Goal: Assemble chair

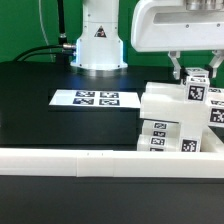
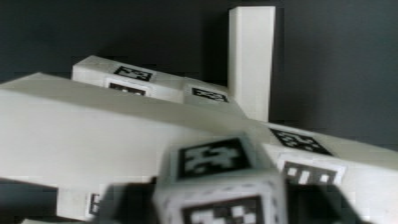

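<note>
The part-built chair [image 1: 172, 122] is a cluster of chunky white tagged pieces at the exterior view's right, behind the rail. My gripper [image 1: 196, 80] hangs just above it and is closing on a small white tagged chair piece [image 1: 197, 90] at the cluster's top right. In the wrist view this piece [image 2: 222, 180] is close and blurred between my gripper's [image 2: 222, 208] dark fingers. Beyond it lie the chair's broad white slab [image 2: 89, 125], an upright white post [image 2: 251, 60] and tagged blocks [image 2: 125, 73]. The fingertips themselves are hidden by the piece.
The marker board [image 1: 85, 98] lies flat on the black table [image 1: 40, 100] left of the chair. A long plain white rail [image 1: 90, 160] runs across the front. The robot base [image 1: 98, 45] stands at the back centre.
</note>
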`<state>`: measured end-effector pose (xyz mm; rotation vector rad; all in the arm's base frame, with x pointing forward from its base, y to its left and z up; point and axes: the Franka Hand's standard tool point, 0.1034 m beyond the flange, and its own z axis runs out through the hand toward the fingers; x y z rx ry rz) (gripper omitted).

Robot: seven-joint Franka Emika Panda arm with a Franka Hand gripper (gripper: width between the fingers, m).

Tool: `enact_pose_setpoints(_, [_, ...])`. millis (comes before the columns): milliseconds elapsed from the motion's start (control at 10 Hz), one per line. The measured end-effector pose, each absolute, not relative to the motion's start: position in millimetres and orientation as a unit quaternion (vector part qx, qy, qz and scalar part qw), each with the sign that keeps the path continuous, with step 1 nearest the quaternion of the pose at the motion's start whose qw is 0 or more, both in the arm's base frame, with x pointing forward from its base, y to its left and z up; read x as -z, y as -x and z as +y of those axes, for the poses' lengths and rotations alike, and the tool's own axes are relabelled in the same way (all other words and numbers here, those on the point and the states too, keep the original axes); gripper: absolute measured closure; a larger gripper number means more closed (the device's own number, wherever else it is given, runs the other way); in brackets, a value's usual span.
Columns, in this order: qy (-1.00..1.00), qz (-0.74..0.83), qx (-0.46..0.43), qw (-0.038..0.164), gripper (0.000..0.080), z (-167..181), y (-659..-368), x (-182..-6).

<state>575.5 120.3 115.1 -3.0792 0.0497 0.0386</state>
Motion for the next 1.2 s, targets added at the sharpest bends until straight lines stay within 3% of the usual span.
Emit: enact_pose_setpoints(1200, [0.944, 0.329, -0.022, 0.028, 0.0515, 121.8, -575.6, -115.2])
